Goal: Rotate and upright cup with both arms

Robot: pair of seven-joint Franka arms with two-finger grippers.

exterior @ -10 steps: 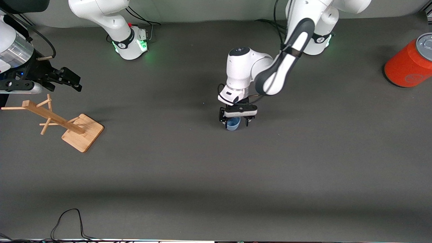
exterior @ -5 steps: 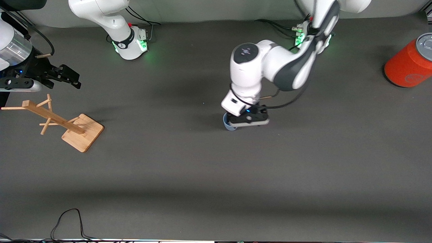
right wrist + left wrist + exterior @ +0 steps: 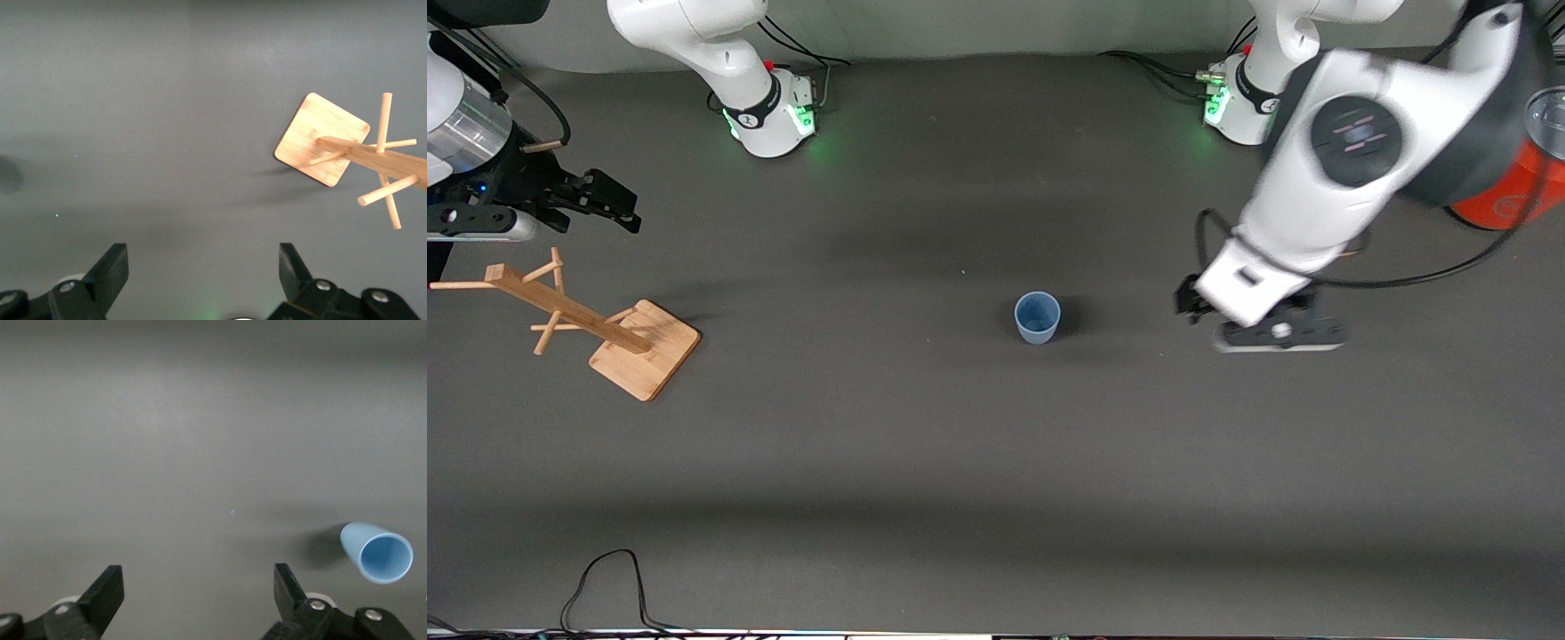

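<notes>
Front view: cup point(image 3: 1037, 316) is seen upright (rim up) mid-table, untouched.
L gripper point(image 3: 1276, 331) is spread wide, empty, over bare table; R gripper point(image 3: 596, 206), likewise, waits above wooden rack point(image 3: 578, 320).

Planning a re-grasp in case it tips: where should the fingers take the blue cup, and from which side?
The cup stands upright, mouth up, alone on the table. Probably best: come from straight above, fingers astride the outer wall just under the wider rim, since the taper resists slipping.
</notes>
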